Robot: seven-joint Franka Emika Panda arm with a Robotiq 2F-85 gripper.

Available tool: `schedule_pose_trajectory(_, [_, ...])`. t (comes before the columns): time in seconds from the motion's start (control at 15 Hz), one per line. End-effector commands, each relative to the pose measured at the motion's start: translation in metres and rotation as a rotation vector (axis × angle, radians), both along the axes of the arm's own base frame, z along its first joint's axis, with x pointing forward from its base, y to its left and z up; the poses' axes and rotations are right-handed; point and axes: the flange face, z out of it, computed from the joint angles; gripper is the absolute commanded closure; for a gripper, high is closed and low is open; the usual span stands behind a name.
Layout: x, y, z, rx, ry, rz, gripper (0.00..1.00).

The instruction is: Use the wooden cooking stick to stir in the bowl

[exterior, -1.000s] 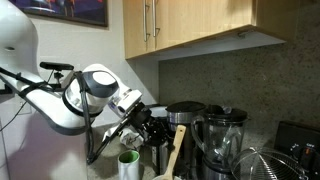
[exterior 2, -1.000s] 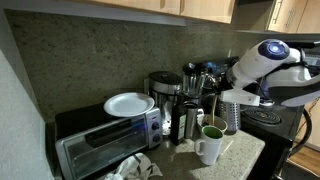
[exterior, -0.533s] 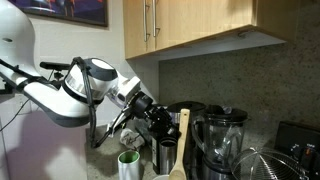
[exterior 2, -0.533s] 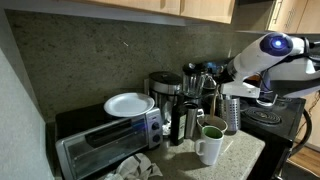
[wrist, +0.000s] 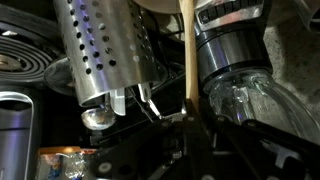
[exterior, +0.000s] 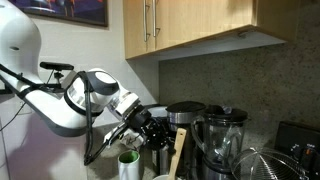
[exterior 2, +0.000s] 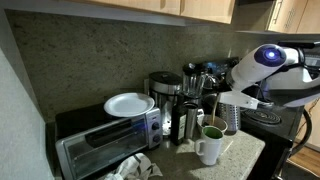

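My gripper (exterior: 160,133) is shut on the wooden cooking stick (exterior: 178,150), a light-tan spatula that slants down just in front of the blender (exterior: 222,140). Its lower end goes down to the bowl (exterior: 163,177), of which only a sliver of pale rim shows at the bottom edge. In the wrist view the stick (wrist: 185,45) runs straight up from between my fingers (wrist: 190,115). In an exterior view my gripper (exterior 2: 240,98) hangs over the counter's right end, and the stick is hard to make out there.
A white cup with green inside (exterior: 128,161) (exterior 2: 210,142) stands next to the bowl. A perforated steel holder (wrist: 100,45), a steel tumbler (exterior 2: 185,122), a coffee maker (exterior 2: 165,95) and a toaster oven with a plate (exterior 2: 105,140) crowd the counter. A stove coil (wrist: 25,65) lies beside them.
Half a second ago the arm and stick were raised higher. Now they have come back down, with the stick low in front of the blender as it was a second ago.
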Motion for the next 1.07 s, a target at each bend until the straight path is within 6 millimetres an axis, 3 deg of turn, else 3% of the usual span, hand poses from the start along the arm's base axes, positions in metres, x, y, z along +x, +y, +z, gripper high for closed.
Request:
schedule_pose_trajectory(0.0, [0.005, -0.002, -0.017, 0.053, 0.051, -0.014, 0.93])
schedule_pose_trajectory(0.27, [0.014, -0.006, 0.000, -0.068, 0.087, -0.003, 0.93])
schedule_pose_trajectory(0.6, [0.025, 0.003, 0.013, -0.197, 0.094, 0.057, 0.93])
schedule_pose_trajectory(1.0, [0.020, 0.017, -0.007, -0.095, 0.082, 0.042, 0.92])
